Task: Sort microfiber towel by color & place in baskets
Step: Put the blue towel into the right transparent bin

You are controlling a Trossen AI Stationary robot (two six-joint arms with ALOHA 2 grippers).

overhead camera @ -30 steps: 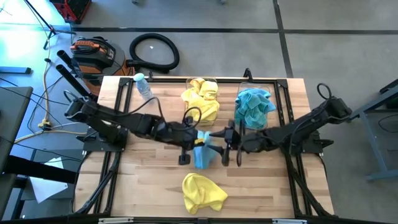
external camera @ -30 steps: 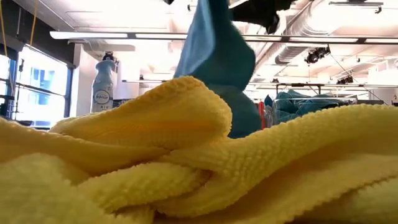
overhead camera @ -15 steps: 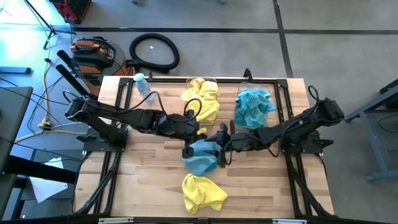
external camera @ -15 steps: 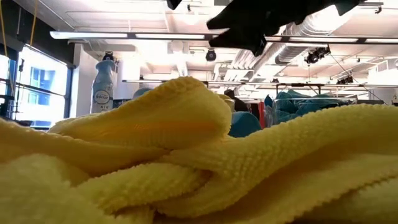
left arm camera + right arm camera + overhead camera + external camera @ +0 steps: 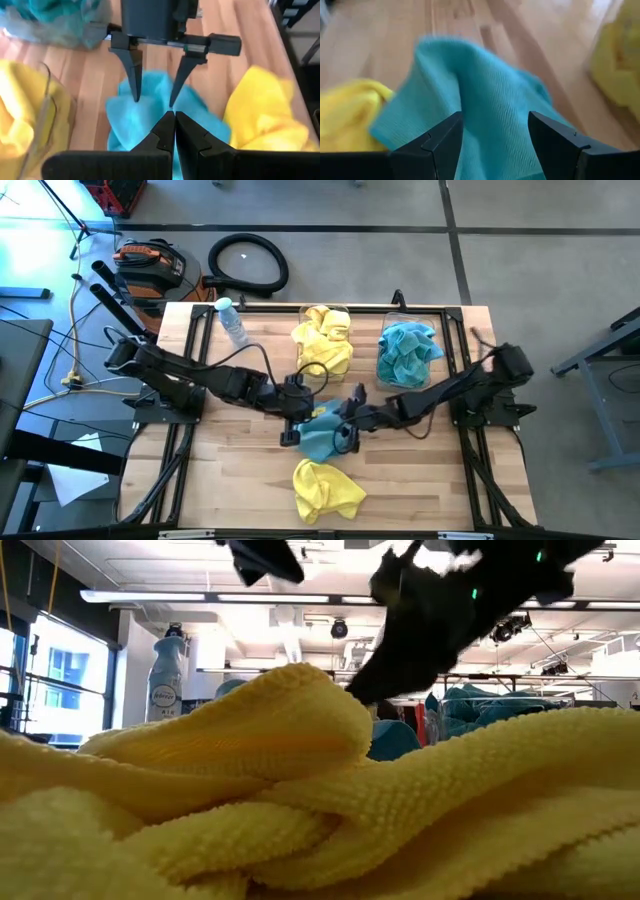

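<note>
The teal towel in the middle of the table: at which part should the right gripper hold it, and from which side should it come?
Probably the raised fold of the teal towel, taken from above. It lies crumpled on the table, and that ridge is still below the open fingers of the right gripper. The left gripper is shut and empty above the same towel, so grip the side away from it.

A clear bottle (image 5: 231,319) with a blue cap stands on the wooden surface (image 5: 240,470) well apart from the tools, with a black hose (image 5: 248,264) and an orange-black case (image 5: 150,262) on the floor beyond.
</note>
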